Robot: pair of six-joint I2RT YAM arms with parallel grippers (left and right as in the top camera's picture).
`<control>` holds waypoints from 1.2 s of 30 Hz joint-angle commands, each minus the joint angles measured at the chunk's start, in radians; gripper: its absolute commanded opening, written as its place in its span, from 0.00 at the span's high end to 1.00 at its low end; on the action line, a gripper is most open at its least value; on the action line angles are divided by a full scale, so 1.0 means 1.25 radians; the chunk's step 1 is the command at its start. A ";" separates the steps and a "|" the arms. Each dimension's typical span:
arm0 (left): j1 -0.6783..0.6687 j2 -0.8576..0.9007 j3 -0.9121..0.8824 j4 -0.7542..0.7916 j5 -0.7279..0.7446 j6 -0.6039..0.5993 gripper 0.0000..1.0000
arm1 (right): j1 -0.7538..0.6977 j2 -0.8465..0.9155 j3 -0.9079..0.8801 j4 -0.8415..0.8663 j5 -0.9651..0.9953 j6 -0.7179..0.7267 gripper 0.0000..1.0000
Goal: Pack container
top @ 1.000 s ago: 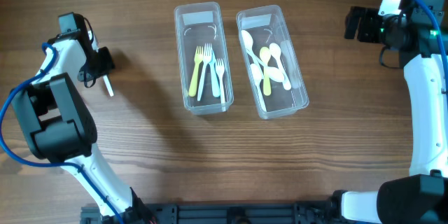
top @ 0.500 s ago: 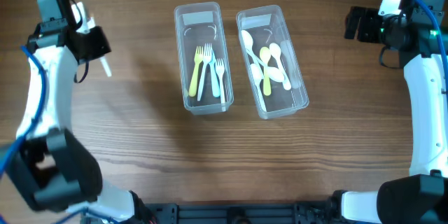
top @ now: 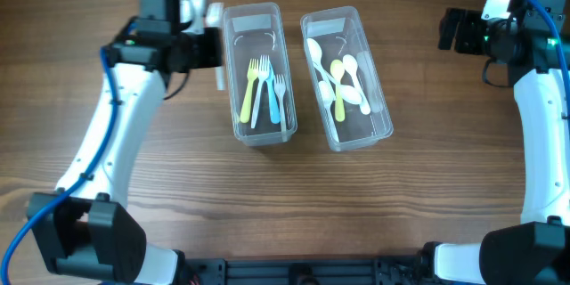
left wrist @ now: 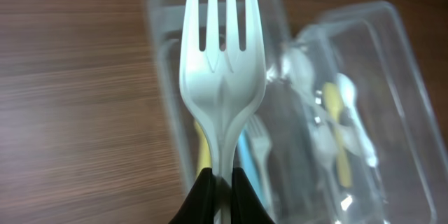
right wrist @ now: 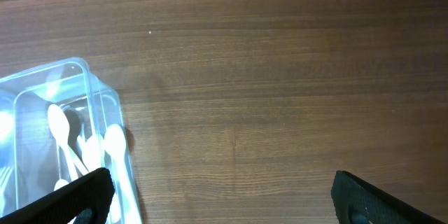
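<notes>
My left gripper [top: 212, 49] is shut on a white plastic fork [left wrist: 222, 63] and holds it beside the left edge of the left clear container [top: 233, 98]. In the overhead view the fork [top: 219, 78] hangs just outside that container's wall. The left container holds several forks [top: 263, 89], yellow, white and blue. The right clear container [top: 385, 116] holds several white and yellow spoons [top: 343, 85]. My right gripper [right wrist: 220, 196] is open and empty, up at the far right of the table [top: 459, 31], away from both containers.
The wooden table [top: 401, 205] carries only the two containers. The right container's corner [right wrist: 84, 66] shows at the left of the right wrist view. The left arm [top: 116, 125] stretches across the left side of the table.
My left gripper has swung right with the white fork, from the far left of the table to the left container's edge. The right arm has not moved.
</notes>
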 commanded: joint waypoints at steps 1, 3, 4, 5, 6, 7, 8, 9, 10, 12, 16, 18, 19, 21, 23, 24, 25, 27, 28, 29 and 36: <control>-0.069 -0.001 0.000 0.009 0.005 -0.050 0.96 | 0.002 0.000 0.007 0.003 0.006 0.007 0.00; -0.093 0.014 0.000 0.009 0.003 -0.060 0.95 | 0.002 0.000 0.007 0.003 0.006 0.006 0.00; -0.104 0.023 0.000 0.009 -0.003 -0.073 0.96 | 0.002 0.000 0.007 0.003 0.006 0.006 0.00; -0.113 0.036 0.000 0.010 -0.008 -0.081 0.96 | 0.002 0.000 0.007 0.003 0.006 0.007 0.00; -0.120 0.048 0.000 0.013 -0.016 -0.094 0.95 | 0.002 0.000 0.007 0.003 0.006 0.007 0.00; -0.125 0.063 0.000 0.017 -0.020 -0.099 0.95 | 0.002 0.000 0.007 0.003 0.006 0.007 0.00; -0.128 0.077 0.000 0.026 -0.020 -0.101 0.94 | 0.002 0.000 0.007 0.003 0.006 0.006 0.00; -0.129 0.091 0.000 0.037 -0.020 -0.111 0.94 | 0.002 0.000 0.007 0.003 0.006 0.006 0.00; -0.129 0.106 0.000 0.049 -0.020 -0.117 0.94 | 0.002 0.000 0.007 0.003 0.006 0.007 0.00; -0.128 0.132 0.000 0.069 -0.020 -0.132 0.92 | 0.002 0.000 0.007 0.003 0.006 0.007 0.00; -0.128 0.160 0.000 0.087 -0.020 -0.135 0.91 | 0.002 0.000 0.007 0.003 0.006 0.007 0.00; -0.128 0.162 0.000 0.089 -0.021 -0.135 0.91 | 0.002 0.000 0.007 0.003 0.006 0.006 0.00; -0.128 0.162 0.000 0.091 -0.020 -0.134 0.90 | 0.002 0.000 0.007 0.003 0.006 0.007 0.00; -0.128 0.162 0.000 0.094 -0.020 -0.134 0.80 | 0.002 0.000 0.007 0.003 0.006 0.006 0.00; -0.127 0.162 0.000 0.095 -0.020 -0.133 0.57 | 0.002 0.000 0.007 0.003 0.006 0.007 0.00; -0.124 0.162 0.000 0.095 -0.020 -0.132 0.48 | 0.002 0.000 0.007 0.003 0.006 0.007 0.00; -0.121 0.161 0.000 0.095 -0.020 -0.131 0.32 | 0.002 0.000 0.007 0.003 0.006 0.006 0.00; -0.109 0.159 0.000 0.095 -0.020 -0.131 0.02 | 0.002 0.000 0.007 0.003 0.006 0.007 0.00; -0.104 0.158 0.000 0.095 -0.020 -0.131 0.00 | 0.002 0.000 0.007 0.003 0.006 0.006 0.00; -0.096 0.157 0.000 0.095 -0.020 -0.131 0.00 | 0.002 0.000 0.007 0.003 0.006 0.007 0.00; 0.024 0.102 0.000 0.097 -0.020 -0.128 0.00 | 0.002 0.000 0.007 0.003 0.006 0.006 0.00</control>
